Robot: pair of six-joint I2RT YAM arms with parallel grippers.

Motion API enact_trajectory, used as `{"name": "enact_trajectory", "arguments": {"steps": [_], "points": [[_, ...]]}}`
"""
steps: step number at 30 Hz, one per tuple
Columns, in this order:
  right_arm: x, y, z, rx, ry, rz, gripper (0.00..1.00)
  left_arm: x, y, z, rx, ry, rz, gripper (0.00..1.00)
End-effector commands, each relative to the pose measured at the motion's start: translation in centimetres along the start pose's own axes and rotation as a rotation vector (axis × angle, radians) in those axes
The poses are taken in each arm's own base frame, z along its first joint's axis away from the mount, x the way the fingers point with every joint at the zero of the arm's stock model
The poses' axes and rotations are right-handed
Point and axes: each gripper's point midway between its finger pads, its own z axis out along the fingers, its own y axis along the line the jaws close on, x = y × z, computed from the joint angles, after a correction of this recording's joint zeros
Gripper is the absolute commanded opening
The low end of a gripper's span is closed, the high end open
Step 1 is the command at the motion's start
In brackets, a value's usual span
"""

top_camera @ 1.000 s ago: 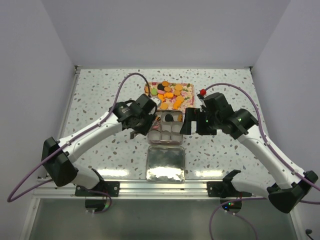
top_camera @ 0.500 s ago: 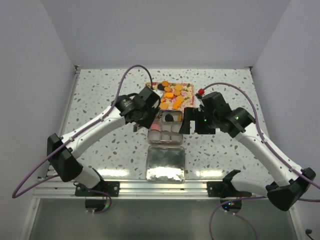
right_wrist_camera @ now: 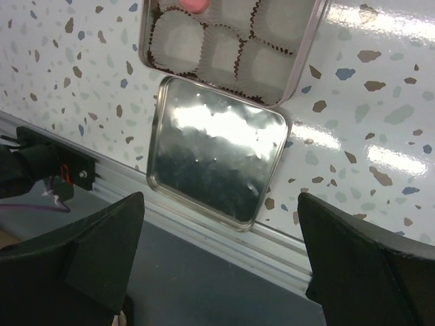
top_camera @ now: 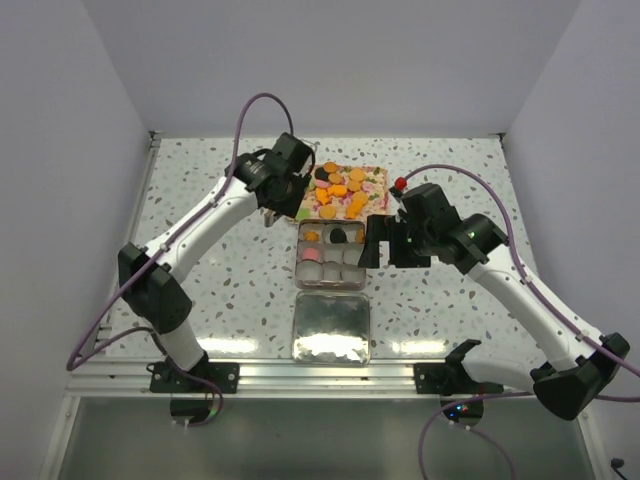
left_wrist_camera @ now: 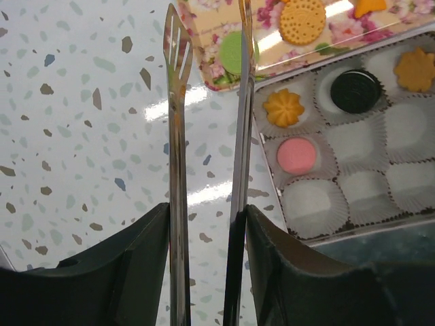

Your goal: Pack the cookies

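Above the bench (top_camera: 240, 300), in the top view, the left pincer (top_camera: 285, 185) has swung away from the left edge of the tin (top_camera: 330, 282), where it hung a second ago, and now sits over the left end of the floral tray (top_camera: 375, 172). The right pincer (top_camera: 378, 243) has barely shifted and stays just right of the tin. With the left arm gone, the tin's left column shows: an orange cookie (top_camera: 312, 236) and a pink one (top_camera: 312, 255), beside a black one (top_camera: 338, 236). The rest of the cookies (top_camera: 340, 190) lie heaped on the tray. The lid (top_camera: 332, 328) lies shiny side up, near the tin on its front side.

From the left wrist, the left pincer (left_wrist_camera: 207, 272) is clamped narrowly on a pair of metal tongs (left_wrist_camera: 178, 136), whose blades stand apart. Their tips reach the tray corner (left_wrist_camera: 204, 41), where a green cookie (left_wrist_camera: 231, 53) lies partly behind the right blade. Four tin cups are filled: orange flower (left_wrist_camera: 283, 107), black (left_wrist_camera: 356, 90), orange (left_wrist_camera: 413, 68), pink (left_wrist_camera: 297, 155).

From the right wrist, the right pincer (right_wrist_camera: 224, 265) gapes wide and grips nothing, over the lid (right_wrist_camera: 217, 159) and the tin's white paper cups (right_wrist_camera: 224, 58).
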Motion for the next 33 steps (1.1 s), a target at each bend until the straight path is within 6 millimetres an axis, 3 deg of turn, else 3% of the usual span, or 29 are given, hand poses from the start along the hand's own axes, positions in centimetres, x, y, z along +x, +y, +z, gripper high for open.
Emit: {"name": "enact_trajectory", "arguments": {"steps": [1,5,10,19,28,33], "points": [[-1.5,0.3,-0.6,-0.006,-0.056,-0.027,0.99,-2.6,1.1,1.3,-0.034,-0.046,0.008,0.52],[-1.5,0.0,-0.7,0.013,-0.051,-0.036,0.99,-3.9,1.4,3.4,-0.059,-0.041,0.002,0.52],[-1.5,-0.2,-0.7,0.03,-0.047,-0.046,0.99,-3.7,1.3,7.0,-0.053,0.004,-0.021,0.52],[-1.7,-0.7,-0.4,0.068,-0.031,-0.061,0.99,-3.9,1.0,11.1,-0.018,0.026,-0.056,0.51],[-2.4,-0.7,0.2,0.091,-0.021,-0.07,0.99,-4.9,-0.1,13.1,0.033,0.029,-0.05,0.5],[-2.8,-0.7,0.4,0.098,-0.023,-0.069,0.99,-5.7,-0.8,13.3,0.069,0.024,-0.054,0.5]]}}
